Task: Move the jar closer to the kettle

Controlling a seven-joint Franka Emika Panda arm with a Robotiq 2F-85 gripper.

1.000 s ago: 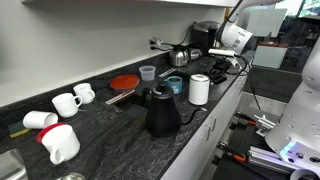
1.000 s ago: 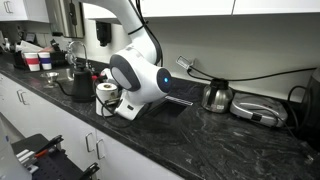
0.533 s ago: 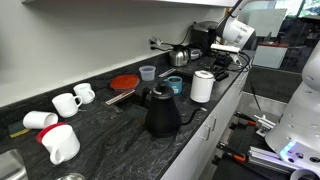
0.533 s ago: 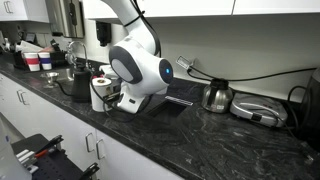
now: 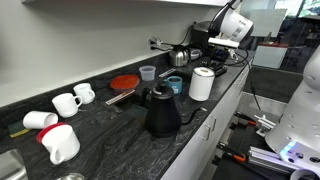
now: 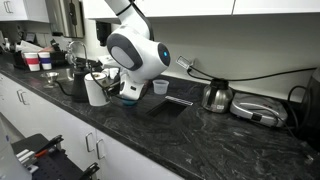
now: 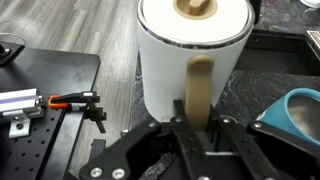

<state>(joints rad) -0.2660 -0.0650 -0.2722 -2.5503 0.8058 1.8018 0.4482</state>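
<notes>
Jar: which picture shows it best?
The wrist view: the jar fills the picture, close up. Both exterior views show it small and far off, held just above the counter near the kettle.

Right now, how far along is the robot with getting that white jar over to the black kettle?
Done: the gripper is at the jar, its handle held between the fingers in the wrist view. In hand: the move itself. Left: in an exterior view the jar is apart from the kettle, so that gap needs closing.
</notes>
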